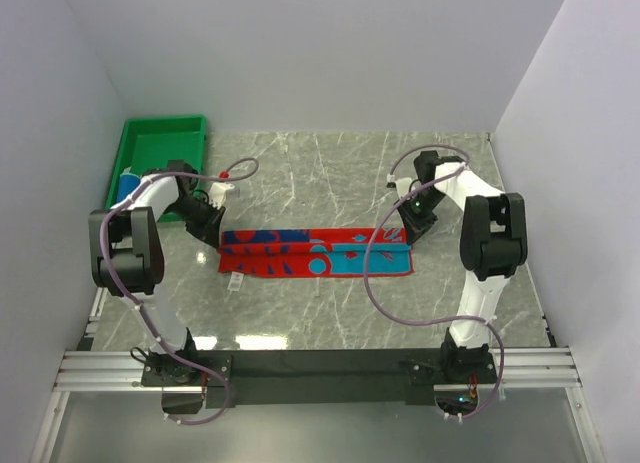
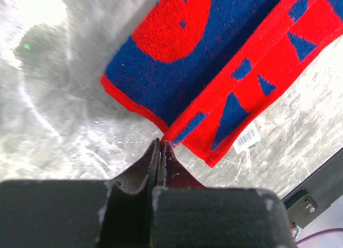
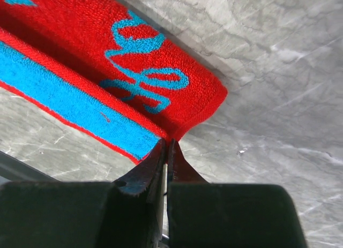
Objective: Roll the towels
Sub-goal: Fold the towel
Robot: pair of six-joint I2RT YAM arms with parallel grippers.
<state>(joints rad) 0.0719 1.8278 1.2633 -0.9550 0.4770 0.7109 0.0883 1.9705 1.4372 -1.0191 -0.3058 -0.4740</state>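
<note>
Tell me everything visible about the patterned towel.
The patterned towel is terry-like cloth, red with dark blue at its left end and turquoise at its right, folded lengthwise into a strip flat on the marble table. A white barcode tag shows near the left end. Both shut, the left gripper and right gripper touch its end corners.

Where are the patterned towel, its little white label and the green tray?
patterned towel (image 1: 315,253): top view, middle of cloth.
white label (image 2: 246,138): left wrist view, its centre.
green tray (image 1: 165,148): top view, bare floor.
</note>
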